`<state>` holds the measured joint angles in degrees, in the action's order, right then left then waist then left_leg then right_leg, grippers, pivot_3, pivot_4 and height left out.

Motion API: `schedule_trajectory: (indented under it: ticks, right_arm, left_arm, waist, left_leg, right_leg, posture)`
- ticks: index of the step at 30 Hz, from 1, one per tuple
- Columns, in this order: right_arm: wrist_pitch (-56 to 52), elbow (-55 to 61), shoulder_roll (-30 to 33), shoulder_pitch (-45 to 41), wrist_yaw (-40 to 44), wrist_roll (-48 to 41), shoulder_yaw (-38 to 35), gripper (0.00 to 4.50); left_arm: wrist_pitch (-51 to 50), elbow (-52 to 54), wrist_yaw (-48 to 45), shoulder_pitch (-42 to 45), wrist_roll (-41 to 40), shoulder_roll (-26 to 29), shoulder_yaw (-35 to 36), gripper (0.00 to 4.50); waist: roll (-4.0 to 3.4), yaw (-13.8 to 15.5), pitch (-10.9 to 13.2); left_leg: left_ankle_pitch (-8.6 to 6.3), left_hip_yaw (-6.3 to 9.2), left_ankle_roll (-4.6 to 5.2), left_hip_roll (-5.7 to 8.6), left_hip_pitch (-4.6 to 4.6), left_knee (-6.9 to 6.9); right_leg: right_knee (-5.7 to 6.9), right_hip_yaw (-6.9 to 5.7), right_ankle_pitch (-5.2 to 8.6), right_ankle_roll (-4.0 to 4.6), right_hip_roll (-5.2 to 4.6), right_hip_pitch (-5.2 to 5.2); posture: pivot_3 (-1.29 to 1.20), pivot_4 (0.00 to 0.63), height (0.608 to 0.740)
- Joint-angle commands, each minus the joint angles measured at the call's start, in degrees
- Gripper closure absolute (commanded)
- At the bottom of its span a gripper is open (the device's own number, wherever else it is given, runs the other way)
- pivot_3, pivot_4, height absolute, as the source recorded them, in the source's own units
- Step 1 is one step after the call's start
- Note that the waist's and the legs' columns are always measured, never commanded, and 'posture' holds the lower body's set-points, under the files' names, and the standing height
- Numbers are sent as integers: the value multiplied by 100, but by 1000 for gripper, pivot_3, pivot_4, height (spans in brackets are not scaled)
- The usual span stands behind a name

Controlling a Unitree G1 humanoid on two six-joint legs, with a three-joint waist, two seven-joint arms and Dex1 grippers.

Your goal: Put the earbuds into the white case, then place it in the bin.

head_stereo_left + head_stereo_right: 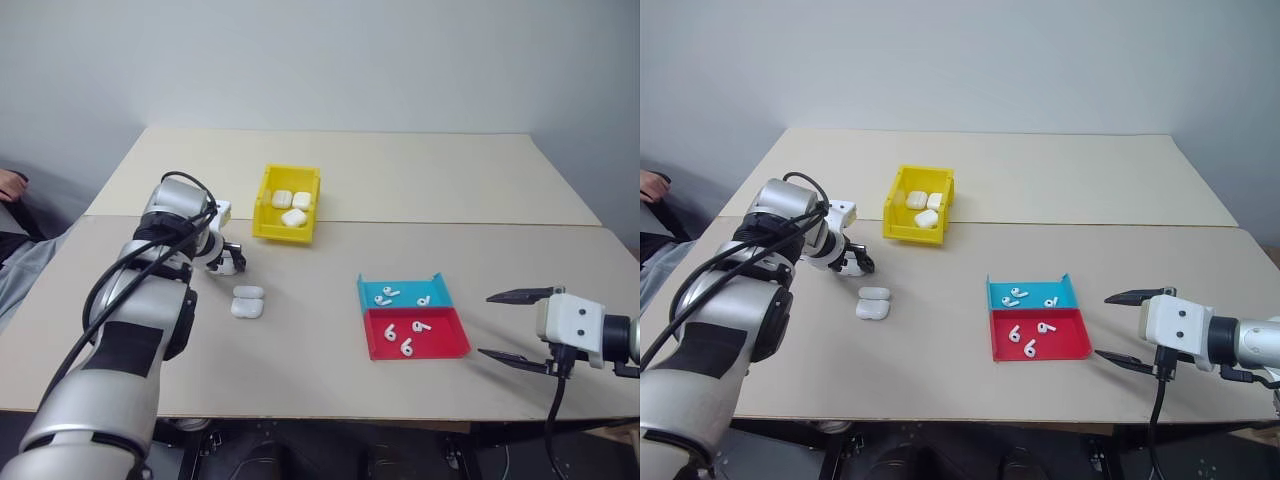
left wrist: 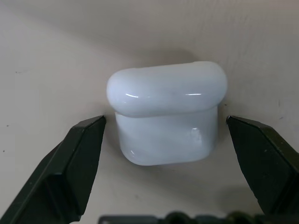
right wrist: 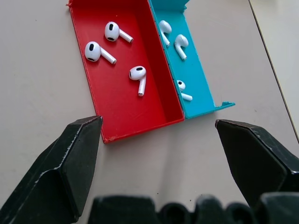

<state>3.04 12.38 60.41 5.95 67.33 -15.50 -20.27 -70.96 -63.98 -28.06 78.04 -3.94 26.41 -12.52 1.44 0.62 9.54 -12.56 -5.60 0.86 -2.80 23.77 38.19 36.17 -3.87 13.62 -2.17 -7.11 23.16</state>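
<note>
The left gripper (image 2: pixel 163 135) hangs over the white case (image 2: pixel 166 112), fingers spread apart on either side of it and not touching. The case lies on the table (image 1: pixel 300 360) with its lid shut, near the bin (image 1: pixel 287 203), which lies further off and holds three cases. The right gripper (image 3: pixel 156 140) is also spread wide, empty, just right of the red and teal tray (image 3: pixel 126 84) holding the earbuds (image 3: pixel 138 74). To grip well, the left arm should probably lower squarely, centre the body, then close gently so the glossy shell doesn't slip

A lab-like test room: bare beige tables (image 1: pixel 420 180) against a blank wall (image 1: pixel 320 60)
</note>
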Motion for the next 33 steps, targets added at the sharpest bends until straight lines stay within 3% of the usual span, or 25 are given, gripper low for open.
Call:
schedule_trajectory:
  ticks: [1, 4, 7, 15, 20, 22, 25, 26, 29, 31, 33]
  right_arm:
    - [-23, 112, -5, 23, -77, 25, -71, 25]
    - [-31, 120, -23, 22, -83, 47, -70, 0]
    - [-49, 123, -32, 20, -93, 62, -67, 0]
    - [-27, 90, -28, 4, -121, 70, -67, 0]
    - [-97, 142, 69, 3, -84, -23, -244, 0]
    - [-432, 247, 220, -155, -60, -147, -288, 0]
    - [-654, 409, 394, -401, -65, -158, -287, 0]
    - [-706, 481, 489, -498, -12, -175, -254, 0]
    - [-1052, 705, 865, -751, 352, -390, -70, 0]
    - [-1496, 863, 1116, -952, 550, -621, 115, 0]
    - [-1620, 1058, 1376, -1183, 741, -584, 474, 0]
  left_arm:
    - [107, -71, -32, 64, 193, -6, 40, 0]
    - [153, -93, -24, 50, 232, -3, 63, 643]
    - [191, -132, -48, 65, 279, 3, 70, 1640]
    - [209, 199, -240, 75, 331, 97, 18, 1695]
    - [24, 2214, -770, -211, 107, 532, -55, 1695]
    - [804, 4234, -938, -1034, -198, 833, 453, 1695]
    - [1113, 6170, -1207, -1861, -691, 1025, 971, 1695]
    - [1994, 6747, -1268, -2417, -852, 875, 1268, 1695]
    - [3844, 7592, -1718, -3564, -1244, 533, 1654, 1695]
    - [5227, 7637, -2139, -4165, -1448, 185, 1720, 1695]
    - [5968, 7589, -2478, -4616, -1473, 19, 1528, 1695]
  waist:
    - [0, 1, 0]
    - [0, -2, 0]
    - [0, -1, 0]
    - [0, 0, 0]
    - [1, -12, 1]
    - [-6, -36, -2]
    - [-8, -59, -3]
    - [-15, -51, -7]
    - [-28, -22, -15]
    - [-33, -2, -18]
    - [-34, 10, -19]
  left_leg:
    - [0, 0, 0, 0, 0, 0]
    - [0, 0, 0, 0, 0, 0]
    - [0, 0, 0, 0, 0, 0]
    - [0, 0, 0, 0, 0, 1]
    - [1, 0, -2, -2, 2, 1]
    - [2, 1, -3, -3, 2, 0]
    - [2, 15, -4, -5, -2, 2]
    - [2, 15, -4, -4, -3, 8]
    - [2, 7, -3, -6, -16, 14]
    - [0, -9, -1, -6, -23, 14]
    - [-20, -6, 33, -12, -24, 14]
  right_leg:
    - [0, 0, 0, 0, 0, 0]
    - [0, 0, 0, 0, 0, 0]
    - [0, 0, 0, 0, 0, 0]
    - [1, 0, 0, 0, 0, 0]
    - [0, 1, -1, 1, 0, 2]
    - [-2, 3, -1, 2, 0, 2]
    - [4, 17, -3, 5, -5, 5]
    - [5, 15, -3, 5, -4, 0]
    - [7, 16, -3, 6, -5, -10]
    - [7, 14, -5, 9, -5, -15]
    - [5, 6, -8, 16, -1, -19]
  posture:
    - [0, 150, 740]
    - [0, 150, 740]
    - [0, 150, 740]
    - [0, 150, 740]
    - [0, 150, 740]
    - [0, 150, 740]
    - [0, 150, 740]
    - [0, 150, 740]
    - [0, 150, 740]
    - [0, 150, 740]
    - [0, 150, 740]
